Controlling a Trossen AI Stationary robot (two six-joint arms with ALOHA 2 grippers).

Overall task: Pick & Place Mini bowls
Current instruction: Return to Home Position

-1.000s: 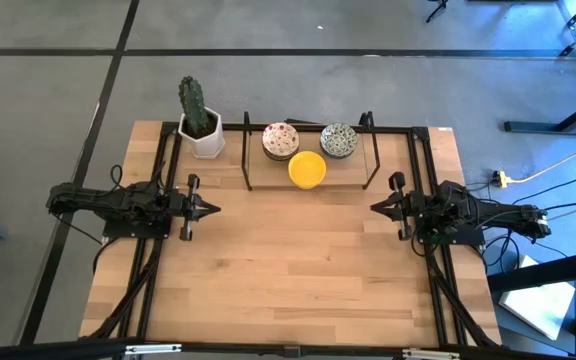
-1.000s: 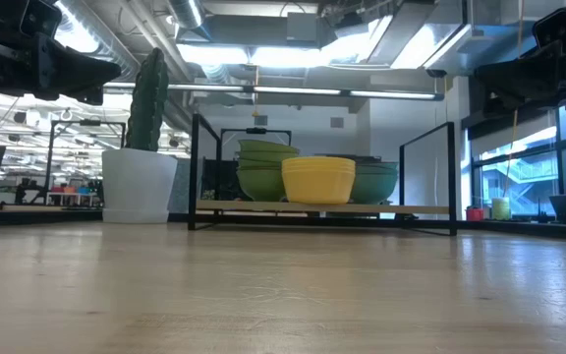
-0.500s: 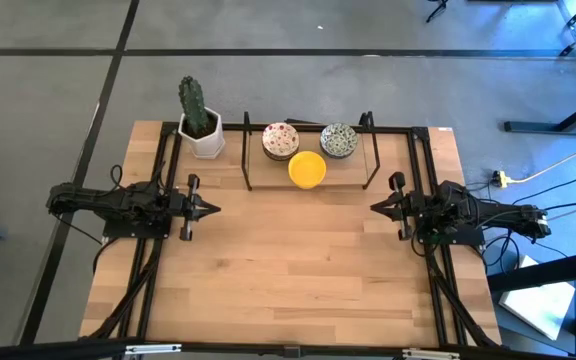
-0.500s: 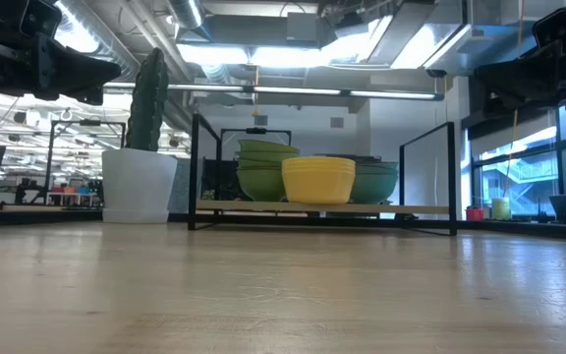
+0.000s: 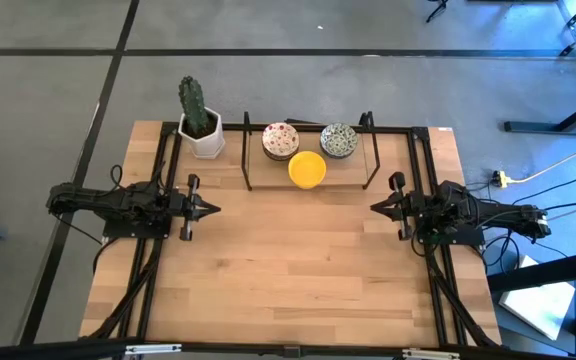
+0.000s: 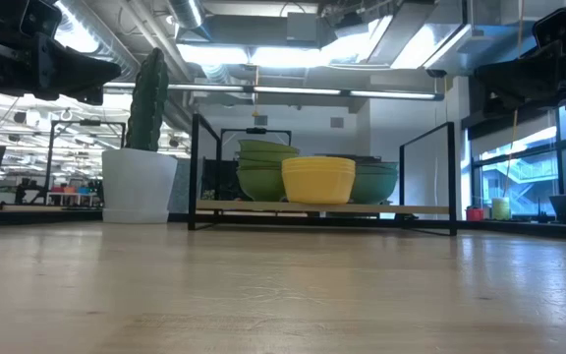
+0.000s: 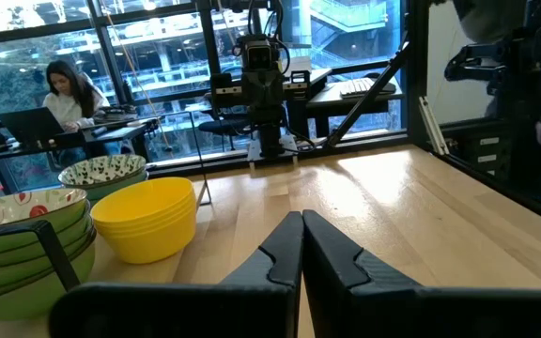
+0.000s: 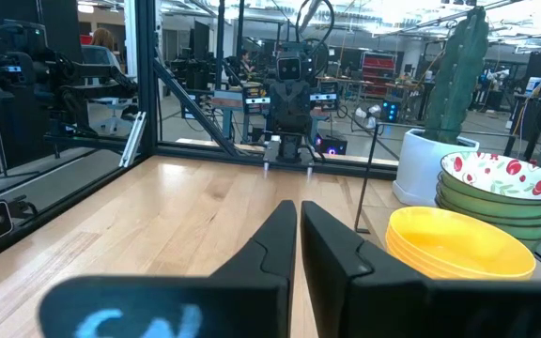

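No readable writing anywhere.
Only a bluish marking on the body of the right gripper, too unclear to make out.

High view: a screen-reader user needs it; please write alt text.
Three bowl stacks fill a black-framed shelf: red-speckled stack, green-patterned stack, yellow stack in front. The left gripper and right gripper hang shut at the sides of the table.
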